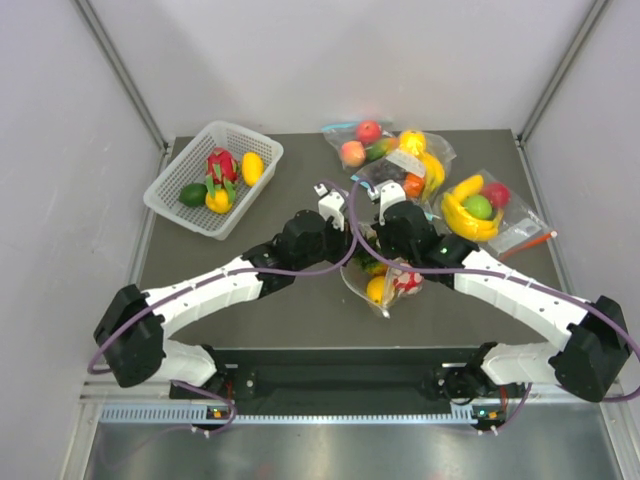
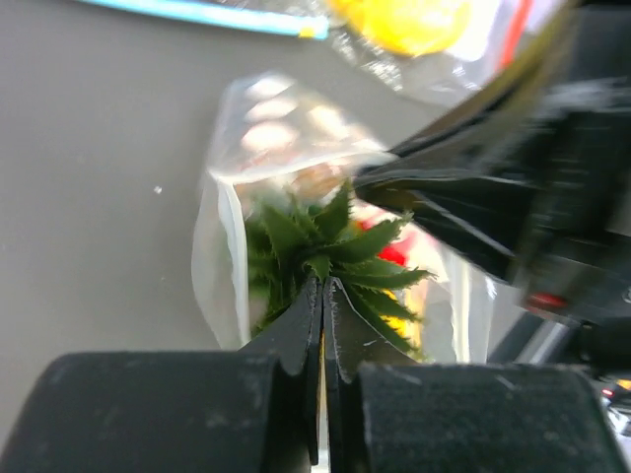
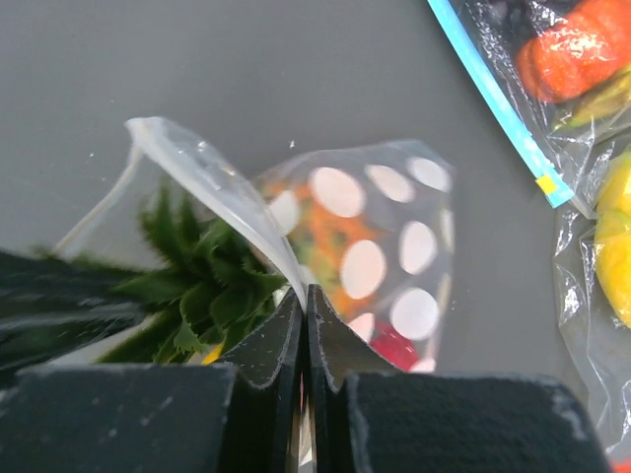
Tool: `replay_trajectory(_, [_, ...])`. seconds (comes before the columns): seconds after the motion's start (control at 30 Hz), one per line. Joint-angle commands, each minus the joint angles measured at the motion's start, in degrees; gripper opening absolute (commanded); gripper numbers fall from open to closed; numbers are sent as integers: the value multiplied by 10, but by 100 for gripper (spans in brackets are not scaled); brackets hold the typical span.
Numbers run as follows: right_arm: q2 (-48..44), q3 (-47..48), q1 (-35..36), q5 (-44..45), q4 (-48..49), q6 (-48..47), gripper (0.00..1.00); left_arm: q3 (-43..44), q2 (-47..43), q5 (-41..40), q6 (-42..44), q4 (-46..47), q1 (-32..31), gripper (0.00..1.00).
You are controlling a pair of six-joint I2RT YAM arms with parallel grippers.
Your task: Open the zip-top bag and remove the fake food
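left jaws are shut at the pineapple's crown and right jaws are pinching a lip of the clear white-dotted zip-top bag [image 3: 380,246], mouth gaping open, green-crowned plastic toy pineapple [image 3: 197,281] not yet coming out.

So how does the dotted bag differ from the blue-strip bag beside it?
The dotted bag carries white dots; the blue-strip bag has none. The dotted bag's mouth gapes, its lip pinched by the right gripper; the blue-strip bag lies ungripped. Both are clear plastic zip bags.
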Motion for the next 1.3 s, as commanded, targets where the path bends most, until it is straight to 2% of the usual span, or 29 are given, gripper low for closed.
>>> replay_trajectory(0.0, [-4,5,2,24,6,8,0,-1,-31,29,6,39,-1,0])
replay_trajectory(0.4, [19,18,-4,46,-3,9,0,-10,-116,84,3,26,-1,0])
replay_trajectory(0.63, [31,23,-19,45,-1,12,0,-40,-167,78,3,24,0,0])
replay_trajectory(0.77, [32,28,-19,39,1,19,2,-52,-162,62,7,31,1,0])
replay_trajectory(0.8, [29,29,-18,37,2,21,8,-53,-157,62,7,33,3,0])
replay_trajectory(0.83, [24,29,-18,34,0,22,26,-56,-147,61,7,34,4,0])
replay_trajectory(0.87, [10,29,-18,30,-1,23,32,-58,-141,54,7,42,4,0])
replay_trajectory(0.9, [1,27,-18,27,-1,23,44,-63,-131,51,7,47,6,0])
replay_trajectory(0.97, [-30,24,-18,20,-4,21,52,-67,-117,45,6,58,12,0])
replay_trajectory(1.13, [-93,9,-18,-8,-18,19,57,-66,-101,26,3,67,29,0])
replay_trajectory(1.27, [-149,-40,-18,-54,-11,36,58,-70,-104,24,-2,68,48,0])
